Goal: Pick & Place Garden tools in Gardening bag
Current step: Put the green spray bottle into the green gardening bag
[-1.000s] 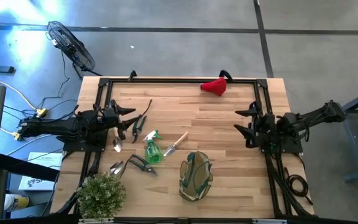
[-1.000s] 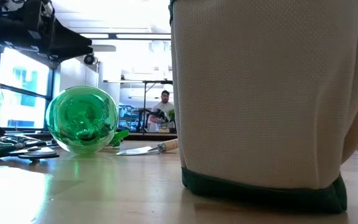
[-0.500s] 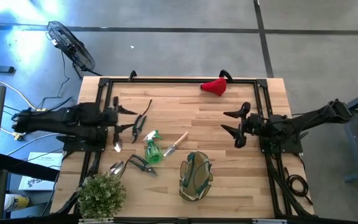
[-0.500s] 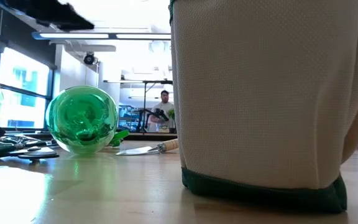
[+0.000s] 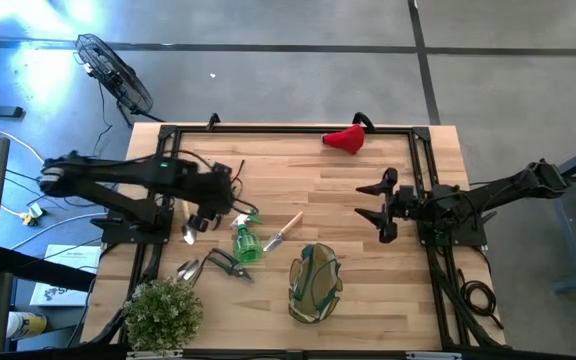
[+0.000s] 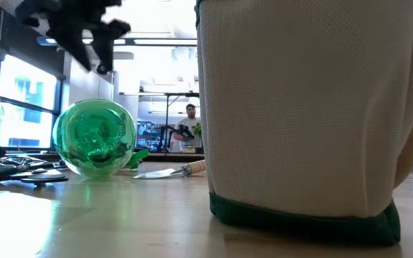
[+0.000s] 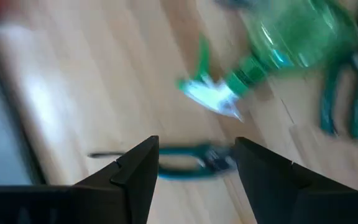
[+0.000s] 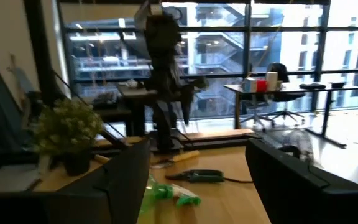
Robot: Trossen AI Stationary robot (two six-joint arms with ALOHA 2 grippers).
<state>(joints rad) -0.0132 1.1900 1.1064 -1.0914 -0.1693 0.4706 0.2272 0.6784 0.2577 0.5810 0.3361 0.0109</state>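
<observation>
My left gripper (image 5: pixel 211 207) hangs open above the table's left half, tipped downward over a pair of pruners (image 7: pixel 191 159) that lies flat on the wood; it also shows as my left gripper (image 7: pixel 196 171) in its own wrist view. The green spray bottle (image 5: pixel 245 241) lies on its side just beyond, beside a wooden-handled trowel (image 5: pixel 283 232). Two silver scoops (image 5: pixel 188 268) and more pruners (image 5: pixel 226 265) lie nearer the front. The gardening bag (image 5: pixel 315 282) stands near the front edge. A red piece (image 5: pixel 346 138) rests at the far edge. My right gripper (image 5: pixel 380 205) is open, level, on the right.
A bushy potted plant (image 5: pixel 163 312) stands at the front left corner. A black frame (image 5: pixel 288 128) runs along the table's far and side edges. Bare wood lies between the tools and my right gripper. In the low view the bag (image 6: pixel 314 107) fills the right side.
My left gripper has come down from the left edge and swung toward the table's middle, rolling and tipping downward until it hangs over the pruners. My right gripper has shifted a little toward the table's left. No tool has moved.
</observation>
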